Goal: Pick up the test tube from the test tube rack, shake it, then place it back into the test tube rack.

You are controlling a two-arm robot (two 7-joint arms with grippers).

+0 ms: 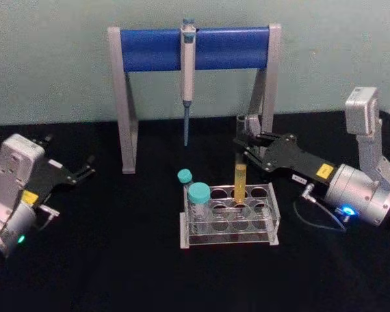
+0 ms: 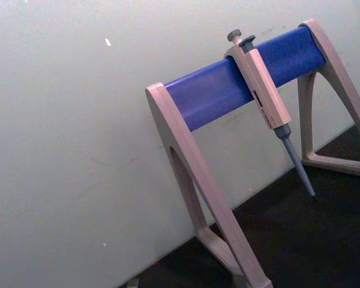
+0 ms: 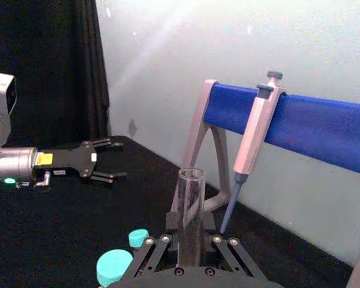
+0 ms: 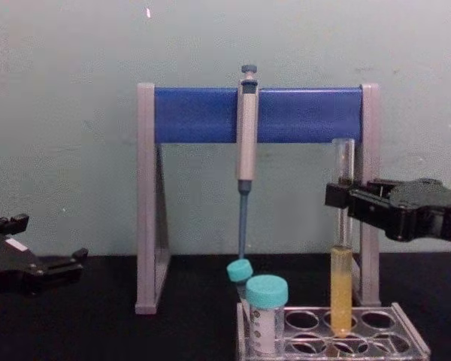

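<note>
Task status: the test tube (image 1: 240,170) stands upright in a back-row hole of the test tube rack (image 1: 273,216), toward the rack's right end. Its base is down in the hole and the yellow liquid fills its lower part; the rack sits on the desk (image 1: 117,260) in front of the pipette stand (image 1: 195,49).

The right gripper (image 1: 244,138) has its fingers drawn in on the upper, empty part of the tube, well above the liquid line. In the right wrist view the tube's open mouth (image 3: 192,175) rises between the two pads, with no gap to be seen, so the grip is judged made.

Judged progress: late. The tube is grasped but not lifted clear of the rack; lifting and shaking appear to be done, and the tube is being lowered back into its hole.

Arm pose, right: the arm reaches in from the right side of the desk with the gripper body roughly level and pointing toward the robot's left; the fingers meet the tube from the side, well above the rack's top plate.

Arm pose, left: the left gripper (image 1: 70,156) is parked low over the desk at the left, well apart from the rack; its fingers are spread wide and hold nothing.

Two teal-capped tubes (image 1: 198,193) occupy the rack's left end, clear of the grasped tube.
</note>
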